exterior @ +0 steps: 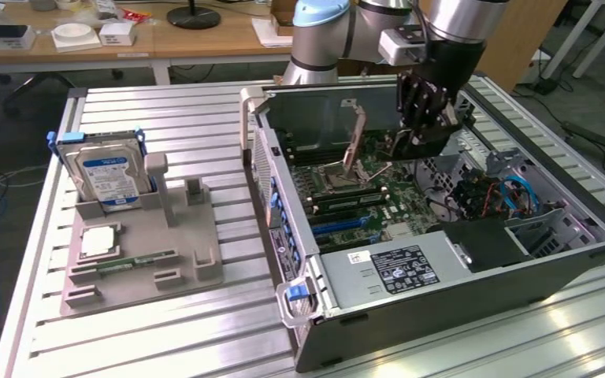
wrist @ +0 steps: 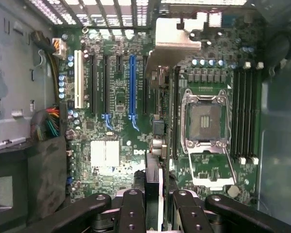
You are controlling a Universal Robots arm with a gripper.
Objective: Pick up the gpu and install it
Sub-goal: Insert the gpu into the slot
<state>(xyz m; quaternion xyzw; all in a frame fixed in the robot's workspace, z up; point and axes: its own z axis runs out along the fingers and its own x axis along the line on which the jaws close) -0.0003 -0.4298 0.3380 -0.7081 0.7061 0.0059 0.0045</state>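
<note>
The black fingers are drawn in narrow, closed on the gpu, whose thin edge runs out between them in the wrist view, with its pale metal bracket at the far end. In the exterior view the fingers point down into the open computer case, and the gpu hangs under them over the green motherboard. Whether the card's lower edge touches the board I cannot tell.

Seen from the wrist, the card lies between the long blue slot and the open CPU socket, with the socket's raised metal frame just beside it. The arm comes down from above the case's rear wall.

The case lies on its side on the slatted metal surface. Well apart from it, toward the exterior view's left, a grey holder carries a hard drive standing upright and a narrow green memory stick lying flat.
</note>
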